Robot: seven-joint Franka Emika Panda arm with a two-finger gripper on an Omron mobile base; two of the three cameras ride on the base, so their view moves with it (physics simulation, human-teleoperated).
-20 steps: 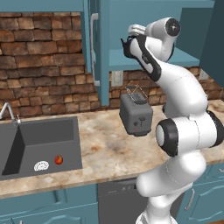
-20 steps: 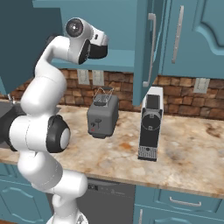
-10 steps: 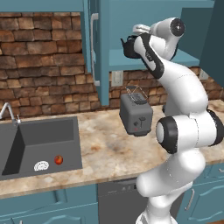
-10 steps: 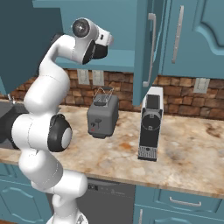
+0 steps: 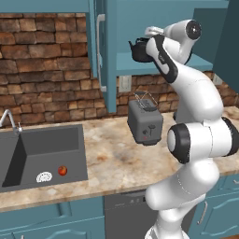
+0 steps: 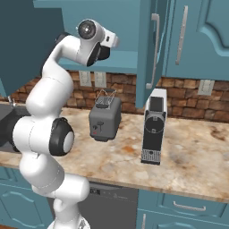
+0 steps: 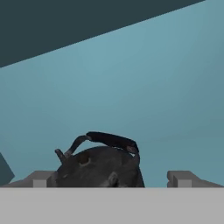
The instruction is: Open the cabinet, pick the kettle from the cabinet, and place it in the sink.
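The teal wall cabinet (image 5: pixel 110 56) stands open, its door swung out with a long silver handle (image 5: pixel 99 51). On its shelf sits the small black kettle (image 5: pixel 138 50), upright, with its arched handle on top. In the hand view the kettle (image 7: pixel 100 162) lies low between my two fingertips (image 7: pixel 41 178), which stand wide apart on either side of it. My gripper (image 7: pixel 111 179) is open and has not closed on the kettle. The dark grey sink (image 5: pixel 51 144) is set in the counter at the lower left, with a chrome faucet (image 5: pixel 7 119).
A grey toaster (image 5: pixel 145 122) stands on the stone counter below the open cabinet. A tall coffee machine (image 6: pixel 153 127) stands to its right. The open cabinet door (image 6: pixel 146 44) hangs beside my hand. A white thing (image 5: pixel 44 177) and a red one (image 5: pixel 62 170) lie in the sink.
My hand has edged a little to the right in front of the kettle. The fingers have stayed wide apart and the kettle has not moved.
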